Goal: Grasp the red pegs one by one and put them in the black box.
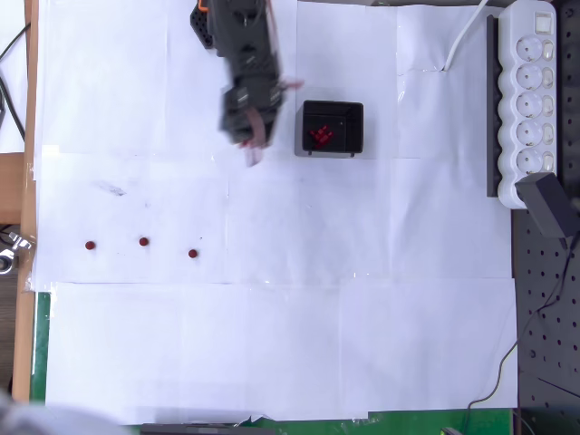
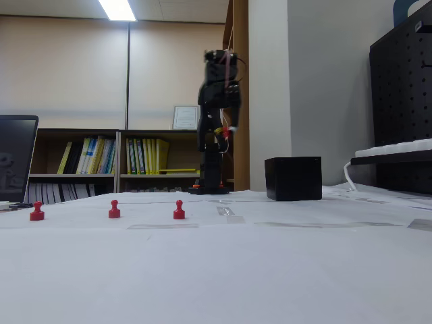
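The white-papered bench lies bare across the lower half of the overhead view, with a power strip along its upper right edge. The black box sits upper centre, a cluster of red pegs inside it, their number unclear. Three more pegs stand in a row at middle left, well apart. The pincer, blurred, hangs just left of the box; its opening cannot be told
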You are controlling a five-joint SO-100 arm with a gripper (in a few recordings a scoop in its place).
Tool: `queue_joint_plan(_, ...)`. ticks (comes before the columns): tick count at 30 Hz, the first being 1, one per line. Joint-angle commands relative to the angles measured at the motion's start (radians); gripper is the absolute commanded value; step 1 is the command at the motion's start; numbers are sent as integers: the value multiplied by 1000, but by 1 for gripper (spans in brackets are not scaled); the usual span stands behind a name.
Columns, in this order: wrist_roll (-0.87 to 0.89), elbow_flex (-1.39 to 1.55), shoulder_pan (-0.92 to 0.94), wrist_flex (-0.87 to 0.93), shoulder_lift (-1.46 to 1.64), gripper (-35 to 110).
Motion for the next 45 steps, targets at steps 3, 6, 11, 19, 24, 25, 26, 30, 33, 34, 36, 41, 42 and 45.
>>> queue_joint_plan(3,-161,-67,-287,-186,-43,0)
queue_joint_plan(6,-161,-222,-336,-368,-8,0)
queue_joint_plan(11,-161,-305,-359,-505,86,0)
queue_joint_plan(19,-135,-298,-330,-534,199,12)
queue_joint_plan(24,-130,-175,-310,-445,227,16)
queue_joint_plan(25,-146,-117,-302,-405,222,16)
queue_joint_plan(26,-156,-44,-290,-365,219,16)
queue_joint_plan(30,-138,288,-202,-238,124,16)
queue_joint_plan(33,-44,371,-115,-215,6,16)
queue_joint_plan(34,17,328,-80,-204,-46,16)
queue_joint_plan(36,152,120,14,-232,-170,15)
queue_joint_plan(41,477,-617,281,-735,-296,15)
queue_joint_plan(42,529,-732,321,-859,-296,15)
queue_joint_plan(45,640,-982,411,-1233,-241,15)
